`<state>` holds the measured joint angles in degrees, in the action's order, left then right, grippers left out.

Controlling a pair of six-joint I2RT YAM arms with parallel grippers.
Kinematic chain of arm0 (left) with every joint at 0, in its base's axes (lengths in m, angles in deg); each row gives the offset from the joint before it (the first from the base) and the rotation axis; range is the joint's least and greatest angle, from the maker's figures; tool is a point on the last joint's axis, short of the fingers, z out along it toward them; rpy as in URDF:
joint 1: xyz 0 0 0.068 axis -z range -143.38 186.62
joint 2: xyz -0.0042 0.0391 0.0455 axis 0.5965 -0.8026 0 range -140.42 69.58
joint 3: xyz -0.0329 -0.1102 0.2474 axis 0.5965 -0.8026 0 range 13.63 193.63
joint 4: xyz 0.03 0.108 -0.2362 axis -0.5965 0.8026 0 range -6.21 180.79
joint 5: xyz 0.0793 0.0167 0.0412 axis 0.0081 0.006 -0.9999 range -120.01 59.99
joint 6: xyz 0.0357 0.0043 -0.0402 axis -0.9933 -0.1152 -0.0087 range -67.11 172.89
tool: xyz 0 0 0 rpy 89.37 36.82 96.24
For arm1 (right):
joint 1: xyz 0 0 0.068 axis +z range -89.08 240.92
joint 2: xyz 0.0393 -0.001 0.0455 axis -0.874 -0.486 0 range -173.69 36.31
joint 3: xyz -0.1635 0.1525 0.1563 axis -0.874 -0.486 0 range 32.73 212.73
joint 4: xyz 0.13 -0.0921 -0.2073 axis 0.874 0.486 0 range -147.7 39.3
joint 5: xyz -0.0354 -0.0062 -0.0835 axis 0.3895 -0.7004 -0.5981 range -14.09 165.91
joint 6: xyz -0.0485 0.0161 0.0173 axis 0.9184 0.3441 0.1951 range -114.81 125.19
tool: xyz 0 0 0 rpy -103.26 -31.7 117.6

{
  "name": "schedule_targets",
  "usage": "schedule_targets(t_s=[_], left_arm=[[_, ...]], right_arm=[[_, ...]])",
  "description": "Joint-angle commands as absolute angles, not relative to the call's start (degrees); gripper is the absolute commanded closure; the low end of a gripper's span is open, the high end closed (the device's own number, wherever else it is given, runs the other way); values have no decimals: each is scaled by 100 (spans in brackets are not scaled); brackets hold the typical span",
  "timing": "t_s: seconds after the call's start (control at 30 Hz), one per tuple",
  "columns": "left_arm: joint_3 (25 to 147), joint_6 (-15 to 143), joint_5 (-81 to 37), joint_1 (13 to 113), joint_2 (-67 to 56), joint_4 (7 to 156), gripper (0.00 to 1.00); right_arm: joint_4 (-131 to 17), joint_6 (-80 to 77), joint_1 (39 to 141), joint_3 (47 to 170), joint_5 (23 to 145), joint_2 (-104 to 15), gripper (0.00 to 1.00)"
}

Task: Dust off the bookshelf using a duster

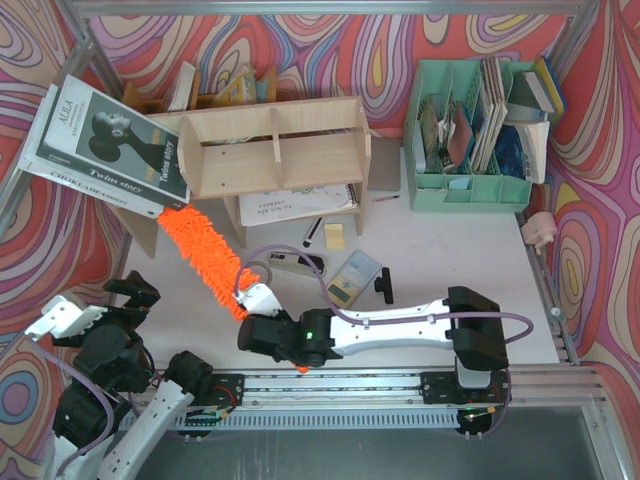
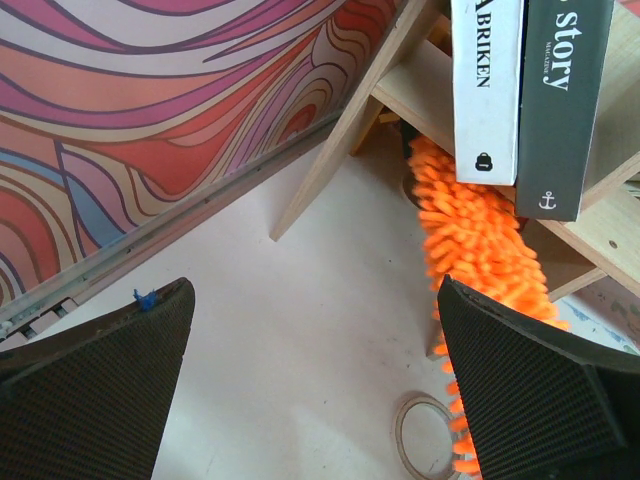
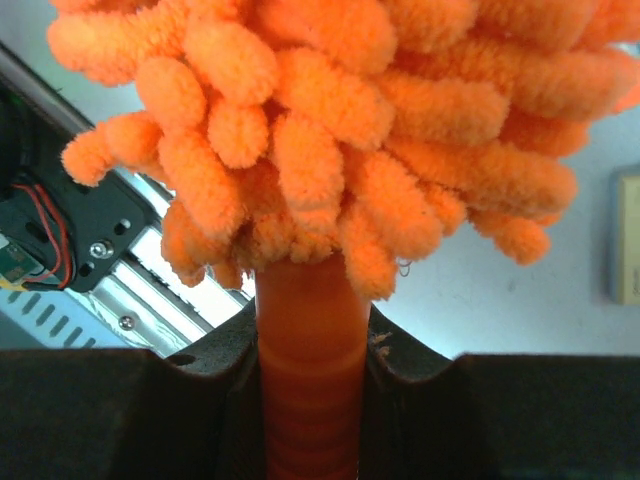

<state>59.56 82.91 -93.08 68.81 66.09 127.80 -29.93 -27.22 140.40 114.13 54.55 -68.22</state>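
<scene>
The bookshelf (image 1: pixel 275 150) of light plywood stands at the back centre of the table, and its left leg (image 2: pixel 340 130) shows in the left wrist view. The orange fluffy duster (image 1: pixel 200 255) slants from my right gripper (image 1: pixel 255 300) up to the shelf's lower left end, its tip under two leaning books (image 1: pixel 110 140). My right gripper (image 3: pixel 310 350) is shut on the duster's orange handle (image 3: pixel 310 400), just below the fluff (image 3: pixel 330 120). Near the front left, my left gripper (image 1: pixel 95 305) stands wide open above bare table (image 2: pixel 315 380), with the duster (image 2: pixel 480 240) beside its right finger.
A mint-green organiser (image 1: pixel 470 130) with books stands at the back right, and a darker wooden rack (image 1: pixel 215 90) behind the shelf. A notebook (image 1: pixel 295 205), pen (image 1: pixel 312 232), sticky pad (image 1: pixel 335 235), small box (image 1: pixel 355 275) and tape ring (image 2: pixel 430 435) lie on the table. Patterned walls and metal rails enclose it.
</scene>
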Motion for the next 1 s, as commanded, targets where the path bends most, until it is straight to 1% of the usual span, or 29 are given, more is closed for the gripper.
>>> schedule_targets(t_s=[0.0,0.13,0.37,0.57,0.73,0.87,0.97], left_arm=[[5969,8295,-9330,6844,6639,12778,2],[5960,8297,-9312,6846,6637,12766,2],[5960,8295,-9287,6844,6628,12765,2],[5960,8304,-9281,6838,6656,12757,2],[5968,8287,-9233,6836,6683,12730,2],[6003,8308,-9230,6827,6714,12783,2],[6025,8312,-9281,6826,6775,12815,2]], right_arm=[[-2841,-3518,13963,11190,4659,-6146,100],[-2840,-3613,13962,11116,4651,-6042,100],[-2686,-3472,14020,11899,4809,-6468,100],[-2500,-3888,14036,12213,4681,-6476,100],[-1934,-4432,14032,12917,4849,-6997,100],[-947,-5087,14029,13678,4888,-7580,100],[-457,-5536,14029,13896,4871,-7781,100]])
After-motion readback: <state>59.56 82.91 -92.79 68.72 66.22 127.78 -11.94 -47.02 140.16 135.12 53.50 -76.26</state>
